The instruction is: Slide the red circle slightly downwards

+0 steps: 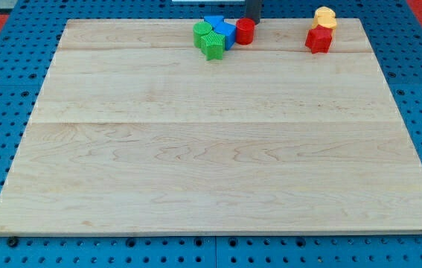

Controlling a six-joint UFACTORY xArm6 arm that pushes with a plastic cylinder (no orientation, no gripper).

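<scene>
The red circle (245, 31) stands near the top edge of the wooden board (211, 149), touching the right side of a blue block (225, 33). My tip (252, 20) is just above the red circle and slightly to its right, very close to it or touching it. Only the lowest part of the rod shows at the view's top.
A second blue block (213, 21) lies behind the first. Two green blocks (202, 31) (213, 46) sit to their left. A red block (318, 40) with a yellow block (324, 16) above it stands at the top right.
</scene>
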